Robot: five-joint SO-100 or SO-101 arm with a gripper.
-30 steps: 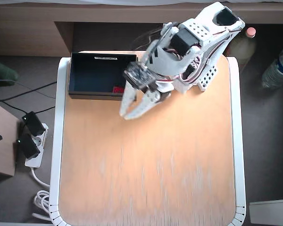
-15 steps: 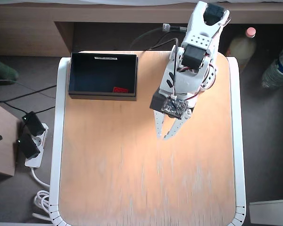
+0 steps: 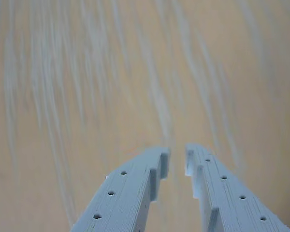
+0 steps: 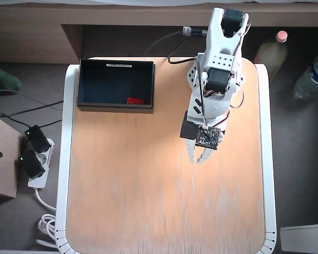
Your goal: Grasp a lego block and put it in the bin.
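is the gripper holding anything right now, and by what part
Nothing is held. The gripper has only bare table in the narrow gap between its fingertips, and the lego block lies in the bin.

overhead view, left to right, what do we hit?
Power strip on the floor → bin → lego block inside the bin near its right end → tool, nearly closed over bare table → bottle with pink cap → clear bottle.

A home room: a small wooden table [image 4: 164, 211] on carpet, drink bottles [image 4: 270, 50] and power strip [image 4: 37, 169] alongside.
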